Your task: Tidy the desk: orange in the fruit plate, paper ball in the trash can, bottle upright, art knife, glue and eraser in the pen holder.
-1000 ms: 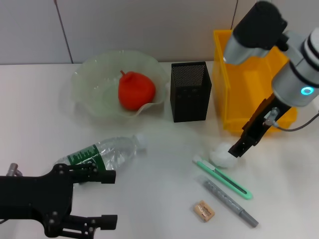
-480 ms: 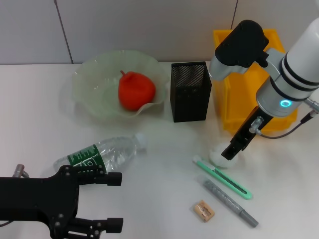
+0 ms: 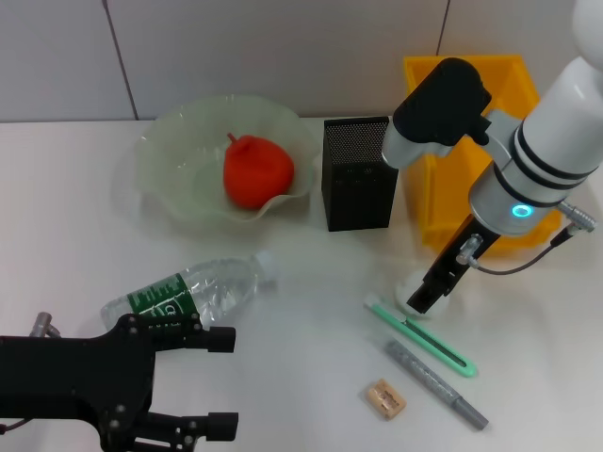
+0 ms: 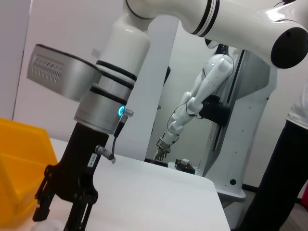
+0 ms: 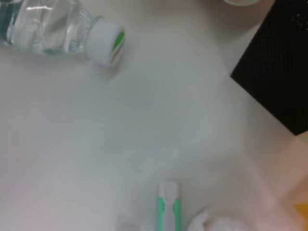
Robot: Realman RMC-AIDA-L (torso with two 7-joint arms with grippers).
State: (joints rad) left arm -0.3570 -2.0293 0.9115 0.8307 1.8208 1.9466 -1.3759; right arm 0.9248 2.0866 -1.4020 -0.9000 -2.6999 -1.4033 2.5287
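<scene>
While the right pincer (image 3: 422, 299) hangs directly over the paper ball (image 3: 412, 294) on the desk (image 3: 301, 320), its black fingers hide most of the white wad; they are still apart, not yet closed on it. The ball lies just in front of the trash can (image 3: 429, 202) and close beside the white tip of the art knife (image 3: 421, 336).

Handling, judged: crumpled paper is very light and soft, gives under any squeeze and cannot break. A pinch across its middle should do; too shallow a bite may only tear off a fold or nudge the knife.

The glue (image 3: 435, 382) and knife are stiff, slim and lie flat, so best gripped across the width near mid-length. The eraser (image 3: 385, 397) is small and low, easy to miss. The bottle (image 3: 188, 292) lies on its side, smooth and prone to roll.

Count: one paper ball, one knife, one glue, one eraser, one bottle, one orange (image 3: 256, 171) already in the fruit plate (image 3: 170, 155), one pen holder (image 3: 358, 173), one trash can.

The left pincer (image 3: 219, 381) sits open and empty near the bottle.
</scene>
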